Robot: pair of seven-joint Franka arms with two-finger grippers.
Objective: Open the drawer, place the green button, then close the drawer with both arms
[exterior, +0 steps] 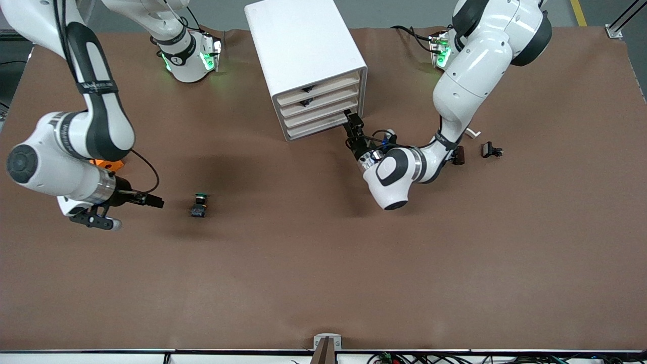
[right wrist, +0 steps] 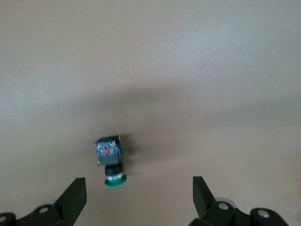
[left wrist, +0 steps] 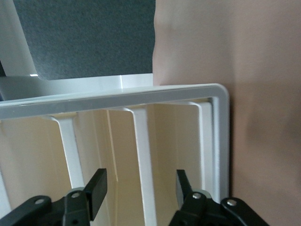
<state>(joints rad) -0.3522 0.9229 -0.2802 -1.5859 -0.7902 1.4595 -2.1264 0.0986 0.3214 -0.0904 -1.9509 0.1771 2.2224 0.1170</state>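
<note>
The white four-drawer cabinet (exterior: 303, 45) stands between the arms' bases. The drawer (exterior: 321, 113), third from the top, is shut, and its handle is hidden. My left gripper (exterior: 352, 120) is open and empty, right against the cabinet's front at the lower drawers' end toward the left arm. In the left wrist view the left gripper (left wrist: 139, 190) faces the cream fronts inside the white frame (left wrist: 221, 141). The button (exterior: 199, 204) lies on its side on the mat, green cap showing. My right gripper (exterior: 154, 201) is open and raised beside it. In the right wrist view the button (right wrist: 110, 160) lies just ahead of the right gripper (right wrist: 138, 200).
An orange cube (exterior: 107, 164) sits under the right arm's wrist. Small black clips (exterior: 491, 150) and a white piece (exterior: 472, 133) lie toward the left arm's end. Brown mat (exterior: 323, 263) covers the table.
</note>
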